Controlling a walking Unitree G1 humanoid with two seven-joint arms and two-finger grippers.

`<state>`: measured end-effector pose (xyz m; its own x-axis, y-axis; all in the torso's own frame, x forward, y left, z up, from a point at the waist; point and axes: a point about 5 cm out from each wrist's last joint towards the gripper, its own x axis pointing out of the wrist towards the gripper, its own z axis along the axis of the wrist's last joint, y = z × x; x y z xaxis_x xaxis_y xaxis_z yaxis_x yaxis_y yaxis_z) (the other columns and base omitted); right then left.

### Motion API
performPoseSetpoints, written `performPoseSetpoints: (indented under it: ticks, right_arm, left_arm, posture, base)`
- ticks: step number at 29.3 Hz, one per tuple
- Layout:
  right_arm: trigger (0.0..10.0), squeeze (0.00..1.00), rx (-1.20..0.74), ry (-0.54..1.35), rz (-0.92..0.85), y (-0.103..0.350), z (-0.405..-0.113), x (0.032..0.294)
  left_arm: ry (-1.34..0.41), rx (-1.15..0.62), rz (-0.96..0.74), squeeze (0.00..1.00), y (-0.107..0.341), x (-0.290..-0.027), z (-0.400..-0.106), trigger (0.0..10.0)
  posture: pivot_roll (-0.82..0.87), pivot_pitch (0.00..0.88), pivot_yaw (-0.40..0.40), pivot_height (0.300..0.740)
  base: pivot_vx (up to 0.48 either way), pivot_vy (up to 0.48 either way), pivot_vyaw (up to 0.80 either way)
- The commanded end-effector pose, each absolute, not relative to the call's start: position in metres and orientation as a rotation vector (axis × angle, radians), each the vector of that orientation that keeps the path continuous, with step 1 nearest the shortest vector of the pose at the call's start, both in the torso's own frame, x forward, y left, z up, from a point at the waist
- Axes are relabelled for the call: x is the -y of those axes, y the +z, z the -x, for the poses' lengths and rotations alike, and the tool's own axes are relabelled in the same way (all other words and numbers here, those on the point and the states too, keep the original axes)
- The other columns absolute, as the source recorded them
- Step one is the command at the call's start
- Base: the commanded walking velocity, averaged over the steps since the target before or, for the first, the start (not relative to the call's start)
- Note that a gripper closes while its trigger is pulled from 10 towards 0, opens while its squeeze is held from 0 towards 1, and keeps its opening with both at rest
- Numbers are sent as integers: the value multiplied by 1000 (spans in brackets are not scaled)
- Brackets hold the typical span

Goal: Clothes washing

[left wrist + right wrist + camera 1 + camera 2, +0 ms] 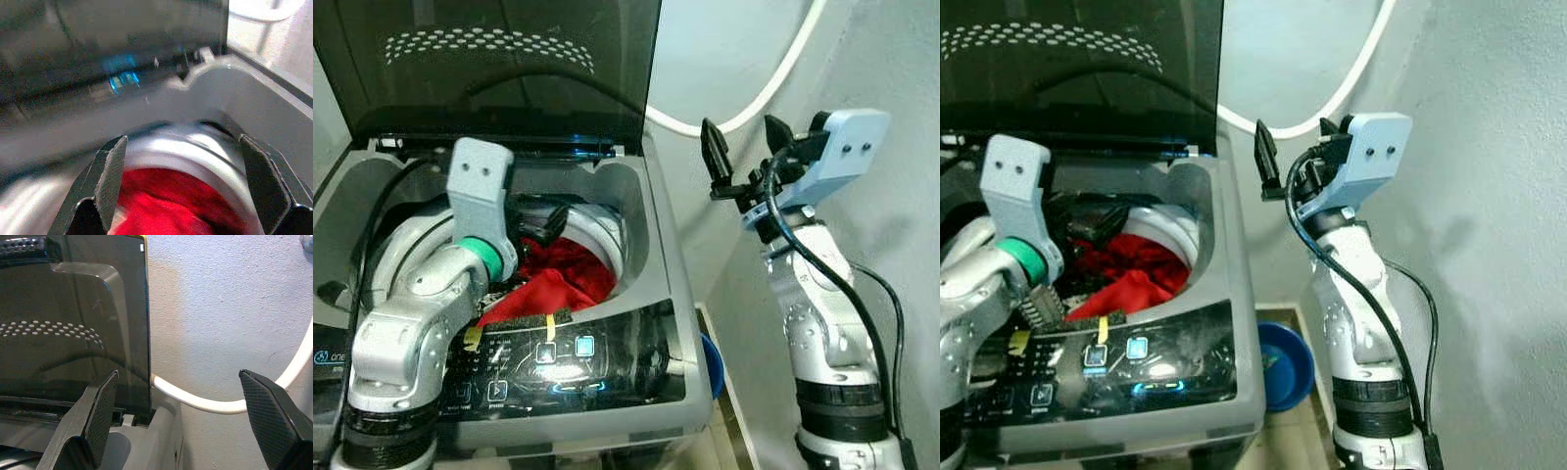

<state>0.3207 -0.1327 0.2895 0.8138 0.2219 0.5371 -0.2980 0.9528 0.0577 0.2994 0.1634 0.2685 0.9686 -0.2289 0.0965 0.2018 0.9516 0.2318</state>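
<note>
The top-loading washing machine (646, 323) stands against a pale wall with its dark tinted lid (509, 69) raised upright at the rear. Red clothing (558, 279) lies inside the drum (607, 235), piled toward the front of the opening, with part of the fabric lapping up to the front rim just behind the control panel (558, 362). The panel, on the front edge of the machine, shows lit blue indicators. The left gripper (186, 191) is lowered into the drum opening, directly above the red clothing; its fingers (110, 181) are spread wide apart and hold nothing, with the fabric visible between them. The right gripper (744, 147) is raised beside the machine, off its right side and level with the lower edge of the lid; its fingers (98, 416) are also spread wide and are empty, pointing toward the lid edge and the wall. A white hose (764, 88) curves across the wall behind the machine's right rear corner. A blue basin (1283, 367) sits on the floor against the machine's right side, near its front.
</note>
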Motion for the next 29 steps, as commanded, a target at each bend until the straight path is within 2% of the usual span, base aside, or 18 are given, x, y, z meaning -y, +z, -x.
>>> performPoseSetpoints:
  ticks: [1,3,5,6,7,8,9,12,14,17,19,21,26,29]
  right_arm:
    - [10000,0,548,267,-144,286,-321,135]
    - [10000,0,548,267,-145,285,-322,134]
    - [10000,0,548,266,-146,285,-322,134]
    - [10000,0,546,265,-147,284,-322,133]
    - [10000,0,546,265,-147,284,-322,133]
    - [10000,0,545,265,-149,284,-322,133]
    - [10000,0,540,262,-152,282,-323,132]
    - [10000,0,537,262,-154,280,-324,131]
    - [10000,0,537,263,-154,280,-324,130]
    - [10000,0,536,258,-153,279,-324,131]
    - [10000,0,535,249,-140,278,-324,132]
    - [10000,0,535,246,-134,278,-324,132]
    - [10000,0,527,227,-96,271,-320,131]
    - [10000,0,520,188,-91,268,-319,136]
  left_arm:
    - [-195,394,-449,0,292,-153,-290,10000]
    - [-190,583,-569,0,307,-143,-281,10000]
    - [-198,666,-644,0,312,-136,-276,10000]
    - [-255,719,-635,0,317,-125,-271,10000]
    - [-255,719,-635,0,317,-125,-271,10000]
    - [-327,734,-639,0,316,-116,-267,10000]
    - [-514,685,-621,0,305,-96,-263,10000]
    - [-615,673,-606,0,299,-84,-260,10000]
    - [-591,697,-530,0,304,-82,-261,10000]
    - [-393,757,-518,0,312,-100,-274,10000]
    - [-279,731,-446,0,315,-119,-282,10000]
    - [-252,712,-406,0,315,-124,-285,10000]
    - [-62,576,-195,0,307,-166,-297,10000]
    - [8,520,-137,0,298,-181,-300,10000]
  posture:
    - [86,58,-18,740]
    - [87,59,-17,740]
    - [87,59,-17,740]
    - [89,61,-17,740]
    - [89,61,-17,740]
    - [89,62,-17,740]
    - [92,65,-15,740]
    - [92,65,-15,740]
    - [87,67,-13,740]
    - [87,67,-13,740]
    - [89,66,-11,740]
    - [88,68,-12,740]
    - [86,58,-28,740]
    - [85,62,-41,740]
  base:
    - [0,0,0]
    - [0,0,0]
    - [0,0,0]
    - [0,0,0]
    - [0,0,0]
    - [0,0,0]
    - [0,0,0]
    - [0,0,0]
    - [0,0,0]
    - [0,0,0]
    - [0,0,0]
    - [0,0,0]
    - [0,0,0]
    - [0,0,0]
